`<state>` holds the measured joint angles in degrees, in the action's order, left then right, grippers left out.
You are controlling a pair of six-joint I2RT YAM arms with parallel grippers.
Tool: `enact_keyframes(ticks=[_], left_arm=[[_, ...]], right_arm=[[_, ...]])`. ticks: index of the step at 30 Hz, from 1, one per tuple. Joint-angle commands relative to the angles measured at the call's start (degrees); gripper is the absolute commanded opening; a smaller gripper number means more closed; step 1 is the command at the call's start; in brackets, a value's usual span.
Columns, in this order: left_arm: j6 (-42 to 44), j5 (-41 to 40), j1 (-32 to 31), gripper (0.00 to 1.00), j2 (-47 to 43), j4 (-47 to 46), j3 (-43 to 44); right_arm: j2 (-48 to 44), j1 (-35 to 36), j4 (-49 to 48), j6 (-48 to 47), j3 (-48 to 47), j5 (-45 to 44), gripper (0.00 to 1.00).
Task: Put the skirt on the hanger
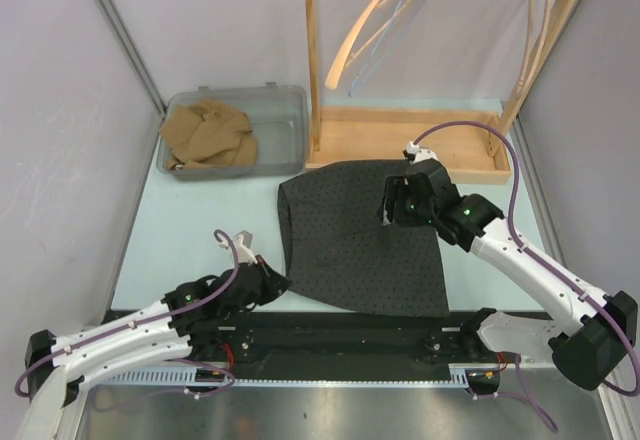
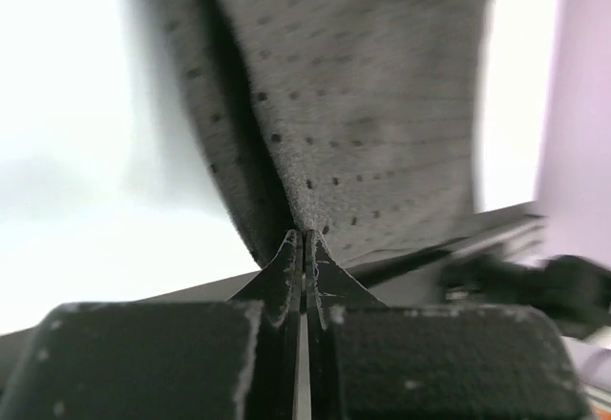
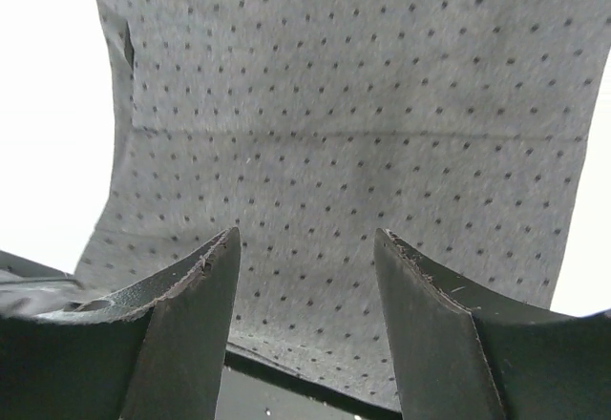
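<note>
Behind the skirt (image 1: 360,245), a hanger (image 1: 385,25) is hanging on a rack (image 1: 400,145), with a bin (image 1: 290,110) sitting left of it. The left pincer (image 2: 304,239) is clenching the skirt's edge; the right pincer (image 3: 305,248) is gaping over it.

My overhead view is evenly lit and sharp, shadows soft. Both wrist views blow the tabletop (image 3: 38,105) out to white; the left one smears the skirt (image 2: 382,105) with blur.

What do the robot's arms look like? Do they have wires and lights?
The left arm and right arm have white tube-like segments with black joints. A thin purple cable loops along each, and small green lights glow on the black parts. Each ends in two black wedge-shaped fingers.
</note>
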<state>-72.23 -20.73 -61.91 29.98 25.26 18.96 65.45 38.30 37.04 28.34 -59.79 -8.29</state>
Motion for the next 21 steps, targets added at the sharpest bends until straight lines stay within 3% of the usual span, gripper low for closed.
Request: enact_keyframes(ticks=[1, 3, 5, 7, 10, 12, 16, 20, 21], left_arm=[[-2.8, 1.6, -0.5, 0.0, 0.3, 7.7, -1.6], [-1.1, 1.0, -0.5, 0.01, 1.0, 12.7, 0.1], [0.4, -1.1, -0.5, 0.26, 1.9, 16.3, 3.5], [2.1, -3.0, -0.4, 0.65, 1.9, 21.9, 7.8], [5.2, -8.1, -0.4, 0.83, 1.6, 27.2, 14.1], [9.0, -10.8, -0.3, 0.86, 1.6, 27.3, 16.4], [17.4, -10.8, 0.2, 0.99, 3.8, 23.8, 21.5], [25.2, -9.0, 0.8, 1.0, 7.0, 20.1, 24.4], [26.6, -7.6, 1.2, 1.0, 7.4, 19.2, 24.7]], right_arm=[[-0.7, -3.5, -4.7, -0.3, -0.1, 2.5, 0.63], [-0.3, -4.5, -5.6, -0.3, -0.2, 3.9, 0.62], [-0.1, -5.3, -6.6, -1.3, -0.9, 4.2, 0.63], [-0.4, -5.4, -7.6, -1.7, -1.6, 4.2, 0.66], [-2.5, -5.0, -11.3, -2.8, -3.0, 4.7, 0.81], [-3.8, -4.2, -13.4, -3.4, -4.4, 3.6, 0.99], [-5.1, -3.5, -20.8, -4.0, -8.0, 2.4, 1.0], [-1.7, -3.0, -23.8, -3.9, -13.7, -2.5, 0.99], [-0.7, -3.1, -25.4, -3.7, -15.0, -2.7, 0.9]])
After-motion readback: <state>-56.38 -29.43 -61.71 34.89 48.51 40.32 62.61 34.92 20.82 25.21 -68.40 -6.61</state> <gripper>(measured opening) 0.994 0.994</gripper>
